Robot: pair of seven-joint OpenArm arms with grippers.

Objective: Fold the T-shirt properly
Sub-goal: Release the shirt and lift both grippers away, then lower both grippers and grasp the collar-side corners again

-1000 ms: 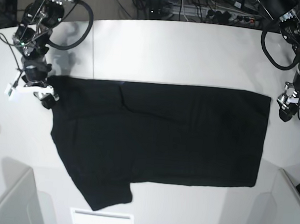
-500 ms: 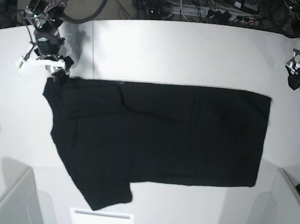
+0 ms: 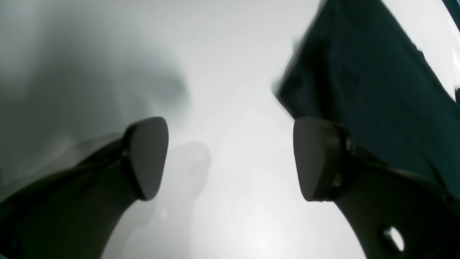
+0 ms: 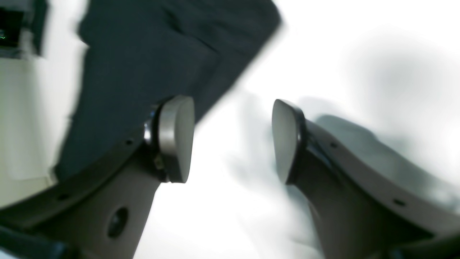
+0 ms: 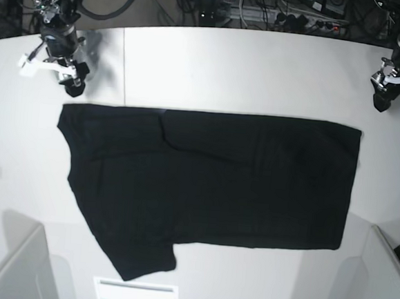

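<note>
Jaws apart on left gripper, right gripper, both empty, off T-shirt

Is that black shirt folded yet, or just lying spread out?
Partly folded. The T-shirt lies flat on the table as a long rectangle, one sleeve sticking out at the lower left corner.

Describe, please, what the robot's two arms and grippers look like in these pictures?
Both arms are black, jointed metal with looping black cables. The right gripper has dark grey fingers ending in flat, rounded pads, with small screw holes along the finger bodies. The left gripper has matching dark, rounded oval pads. In the base view, each wrist carries a white part.
</note>
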